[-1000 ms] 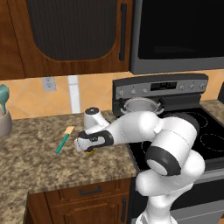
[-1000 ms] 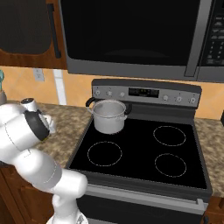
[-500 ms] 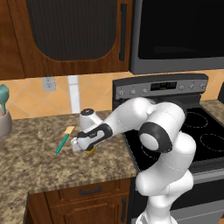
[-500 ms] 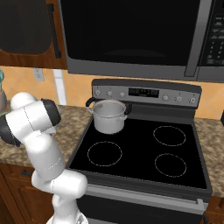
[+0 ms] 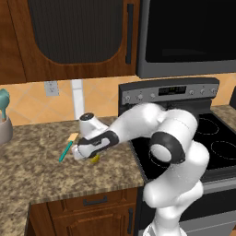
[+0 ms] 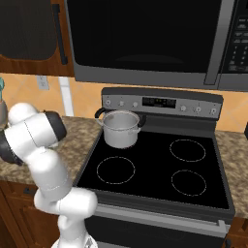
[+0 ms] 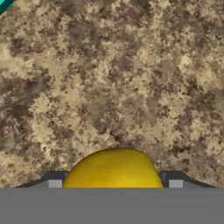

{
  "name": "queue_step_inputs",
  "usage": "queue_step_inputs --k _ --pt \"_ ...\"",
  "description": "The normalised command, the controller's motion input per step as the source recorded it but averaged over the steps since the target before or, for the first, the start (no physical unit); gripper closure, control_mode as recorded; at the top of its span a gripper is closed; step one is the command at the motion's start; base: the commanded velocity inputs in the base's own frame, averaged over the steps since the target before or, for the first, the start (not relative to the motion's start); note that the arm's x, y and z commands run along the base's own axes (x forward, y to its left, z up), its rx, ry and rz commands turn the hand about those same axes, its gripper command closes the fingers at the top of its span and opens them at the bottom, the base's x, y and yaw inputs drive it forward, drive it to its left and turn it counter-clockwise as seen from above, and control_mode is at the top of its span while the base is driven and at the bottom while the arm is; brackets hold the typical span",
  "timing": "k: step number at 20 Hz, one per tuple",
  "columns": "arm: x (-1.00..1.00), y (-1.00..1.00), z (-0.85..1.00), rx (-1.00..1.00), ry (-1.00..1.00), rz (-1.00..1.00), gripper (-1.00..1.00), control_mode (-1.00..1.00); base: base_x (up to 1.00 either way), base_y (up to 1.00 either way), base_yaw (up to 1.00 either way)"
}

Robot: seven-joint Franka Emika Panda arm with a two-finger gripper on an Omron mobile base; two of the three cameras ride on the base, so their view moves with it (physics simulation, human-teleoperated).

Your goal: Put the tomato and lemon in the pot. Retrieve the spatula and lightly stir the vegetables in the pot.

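The yellow lemon (image 5: 95,159) lies on the granite counter, just right of the spatula (image 5: 67,146) with its teal handle and tan blade. My gripper (image 5: 82,155) is down over the lemon. In the hand view the lemon (image 7: 113,168) bulges between the two finger tips, and my gripper (image 7: 114,184) stands open around it, one tip on each side. A teal corner of the spatula (image 7: 4,4) shows at the top left there. The steel pot (image 6: 121,128) stands on the stove's back left burner. The tomato is hidden from view.
A thick teal utensil in a grey holder (image 5: 4,120) stands at the counter's far left. The black stove top (image 6: 160,167) lies to the right of the counter. Cabinets and a microwave (image 6: 145,41) hang overhead. My own arm arches over the counter's right part.
The arm's elbow has swung up and over toward the counter. The hand has stayed at the lemon and sunk slightly; lemon and spatula have not moved.
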Motion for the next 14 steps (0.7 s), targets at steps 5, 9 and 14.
queue_step_inputs --k 5,9,14 --pt "-0.88 -0.61 0.92 0.04 -0.29 -0.10 1.00 -1.00 0.00 0.00 0.00" --pt "-0.42 -0.91 1.00 0.08 -0.15 -0.17 1.00 -1.00 0.00 0.00 0.00" --pt "-0.20 -1.00 1.00 0.09 -0.08 -0.19 1.00 -1.00 0.00 0.00 0.00"
